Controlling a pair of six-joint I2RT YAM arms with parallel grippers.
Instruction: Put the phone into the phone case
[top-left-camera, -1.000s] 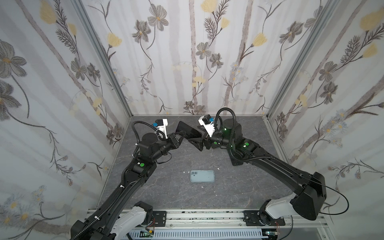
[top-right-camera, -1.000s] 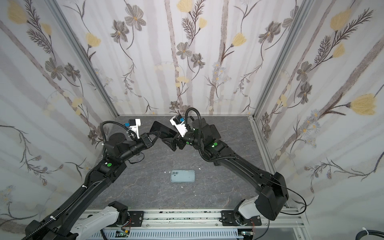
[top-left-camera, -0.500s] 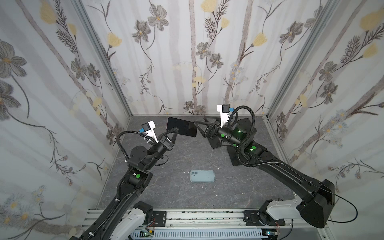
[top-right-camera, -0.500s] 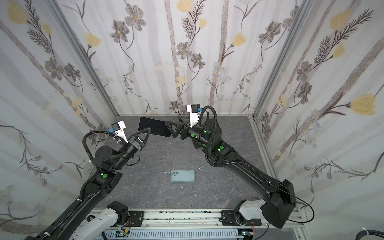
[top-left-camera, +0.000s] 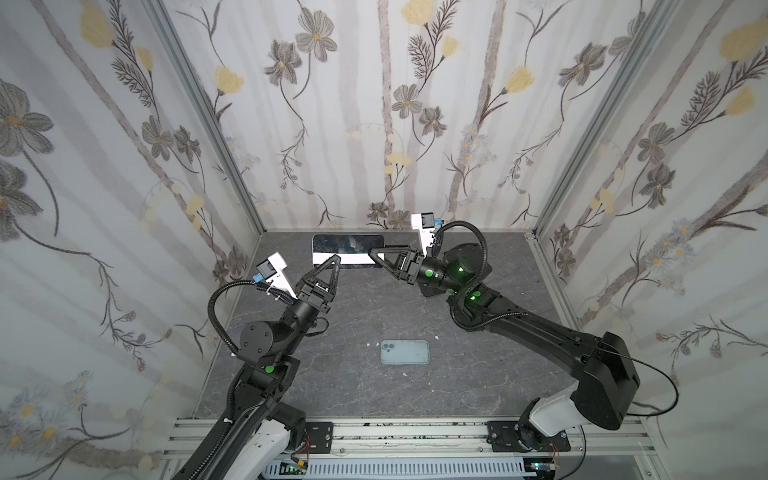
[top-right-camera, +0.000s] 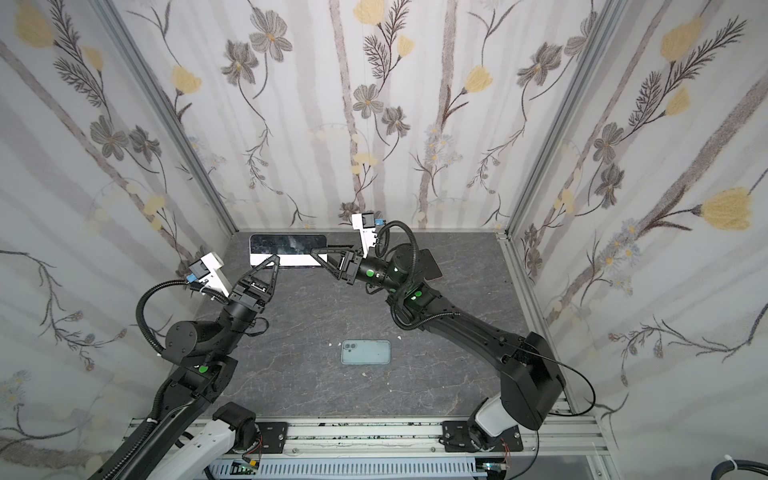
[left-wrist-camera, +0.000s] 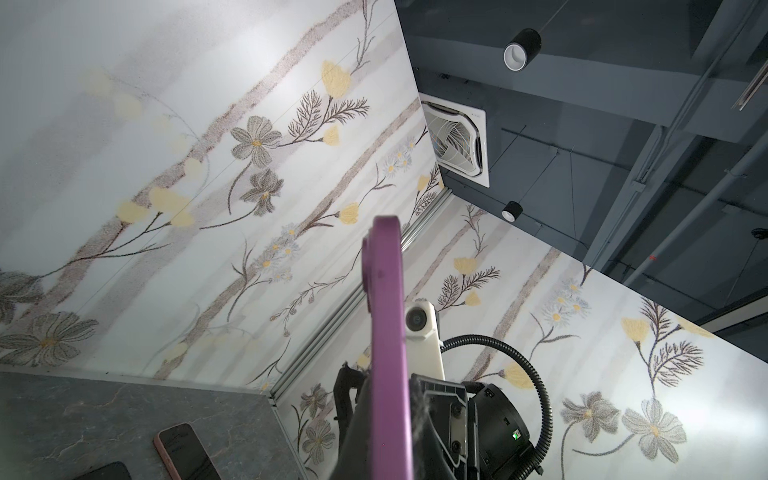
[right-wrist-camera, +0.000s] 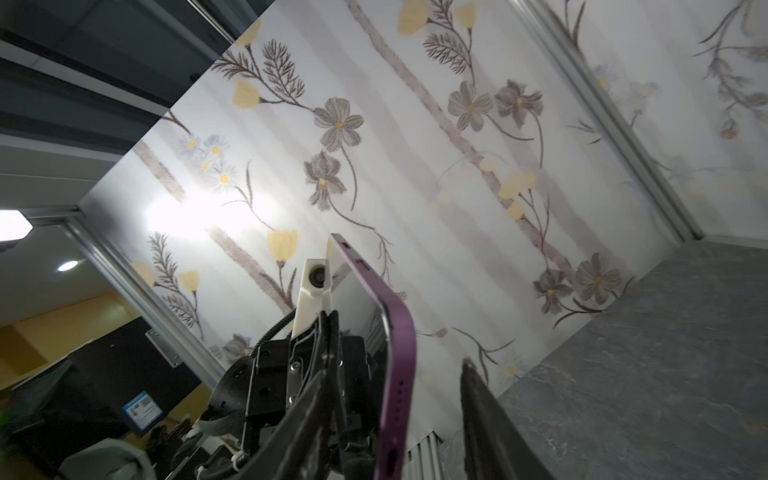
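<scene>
While the left gripper (top-left-camera: 335, 261) clamped one end of the raised phone (top-left-camera: 348, 248), the right gripper (top-left-camera: 375, 257) stood partly open astride the other end. The phone case (top-left-camera: 404, 352) lay empty on the counter (top-left-camera: 478, 374), well apart; insertion appeared not yet begun.

2 black arms (top-left-camera: 540, 330), green lights (top-left-camera: 458, 269), white camera mounts (top-left-camera: 422, 226), corrugated cables (top-left-camera: 210, 309)

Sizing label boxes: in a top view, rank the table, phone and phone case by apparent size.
1. table
2. phone, held up nearer the camera, so its lead over the case is unsure
3. phone case
</scene>
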